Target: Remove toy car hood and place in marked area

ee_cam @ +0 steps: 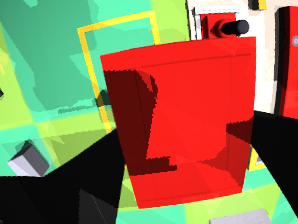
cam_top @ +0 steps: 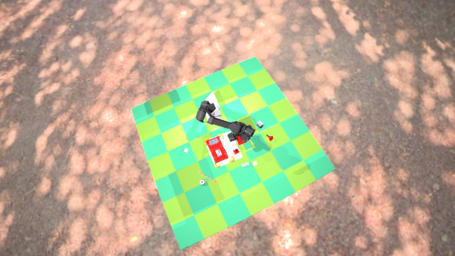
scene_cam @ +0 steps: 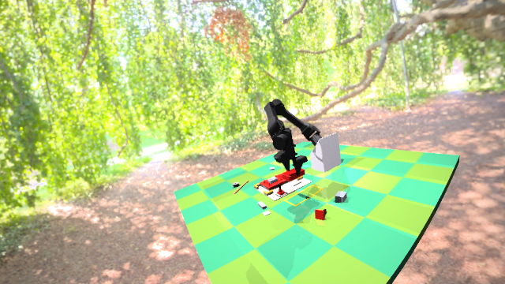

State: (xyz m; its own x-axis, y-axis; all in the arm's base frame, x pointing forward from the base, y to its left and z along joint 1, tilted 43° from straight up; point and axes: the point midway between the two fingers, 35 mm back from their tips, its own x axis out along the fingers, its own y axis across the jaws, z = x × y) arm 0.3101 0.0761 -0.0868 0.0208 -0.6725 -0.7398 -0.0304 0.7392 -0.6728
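My gripper (cam_top: 242, 139) (scene_cam: 293, 170) (ee_cam: 183, 125) is shut on the red hood (cam_top: 242, 141) (scene_cam: 289, 174) (ee_cam: 195, 100), one finger at each side. The hood hangs above the table, between the car and the marked area. The marked area is a yellow outline (cam_top: 254, 146) (scene_cam: 309, 198) (ee_cam: 117, 21); the hood covers part of it in the wrist view. The red toy car (cam_top: 214, 147) (ee_cam: 290, 75) lies on its white base beside the outline. A red piece with a black knob (ee_cam: 235, 27) stands on the base.
A grey block (cam_top: 260, 124) (scene_cam: 340, 196) (ee_cam: 27, 160) and a red piece (cam_top: 270, 138) (scene_cam: 320, 214) lie beyond the outline. A grey wedge (scene_cam: 329, 154) stands by the arm's base. Small white pieces, a thin stick (cam_top: 208, 178) and a round piece (cam_top: 202, 182) lie around the car.
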